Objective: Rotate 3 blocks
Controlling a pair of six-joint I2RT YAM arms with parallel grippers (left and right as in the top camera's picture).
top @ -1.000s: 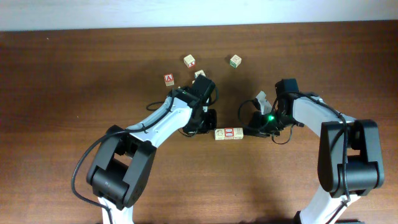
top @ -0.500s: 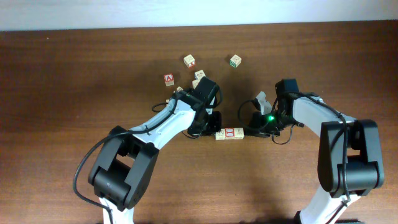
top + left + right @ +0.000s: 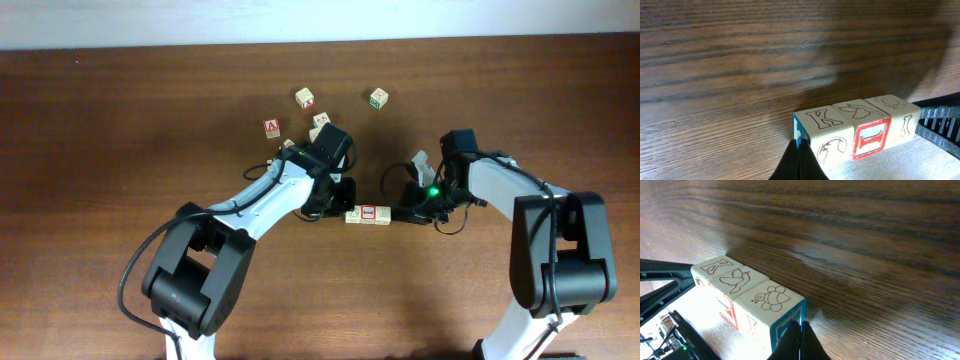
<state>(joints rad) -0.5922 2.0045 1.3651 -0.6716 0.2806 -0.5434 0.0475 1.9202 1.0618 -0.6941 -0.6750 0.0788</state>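
Observation:
Three blocks [image 3: 368, 214] lie in a tight row mid-table. In the left wrist view they show a K block [image 3: 822, 131], a red-framed block [image 3: 869, 141] and a third block [image 3: 901, 120]. My left gripper [image 3: 800, 152] is shut, its tip against the blue-framed end face of the K block. In the right wrist view the near-end block [image 3: 771, 300] carries a small animal drawing on top. My right gripper [image 3: 800, 336] is shut and touches that block's blue-framed end face. In the overhead view the left gripper [image 3: 342, 212] and right gripper [image 3: 397, 212] flank the row.
Other similar cubes lie farther back: one [image 3: 305, 97], a green-printed one [image 3: 378, 98], a red-printed one [image 3: 271, 127] and one [image 3: 321, 120] just behind the left arm. The far table edge meets a white wall.
My left arm has shifted slightly right, bringing its tip to the row's left end. The right arm and the row have barely moved.

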